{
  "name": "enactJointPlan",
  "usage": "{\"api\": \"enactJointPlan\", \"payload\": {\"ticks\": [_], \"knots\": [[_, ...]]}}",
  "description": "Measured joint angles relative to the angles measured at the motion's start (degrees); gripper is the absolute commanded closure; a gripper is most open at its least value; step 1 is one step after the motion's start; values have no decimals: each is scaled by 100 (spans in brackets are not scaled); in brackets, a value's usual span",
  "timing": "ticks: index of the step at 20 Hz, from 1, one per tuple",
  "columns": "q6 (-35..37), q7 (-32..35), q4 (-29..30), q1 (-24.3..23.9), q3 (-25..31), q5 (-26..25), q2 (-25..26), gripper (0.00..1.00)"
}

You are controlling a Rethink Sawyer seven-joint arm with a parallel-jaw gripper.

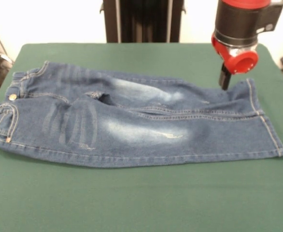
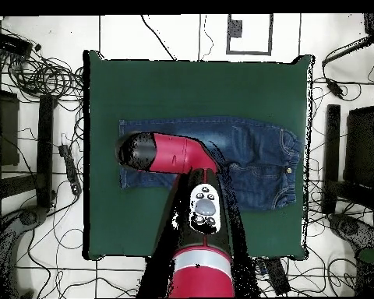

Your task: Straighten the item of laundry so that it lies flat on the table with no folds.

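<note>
One small crease left near the crotch

Gripper (image 1: 224,80) hangs just at the jeans' (image 1: 132,125) far leg hem; it's closed. The jeans lie mostly flat, mid-table (image 1: 132,203). Probably best to pinch that hem and tug gently away from the waistband (image 1: 6,111), keeping low so nothing bunches.

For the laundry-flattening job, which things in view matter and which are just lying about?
Job:
- jeans
- green table
- robot's hand

Lying about:
- cables on the floor
- black stands beside the table
</note>
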Motion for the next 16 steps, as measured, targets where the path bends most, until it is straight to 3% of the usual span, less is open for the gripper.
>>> {"api": "enactJointPlan", "payload": {"ticks": [16], "knots": [[-414, 0, 8, -69, -27, -13, 693, 100]]}}
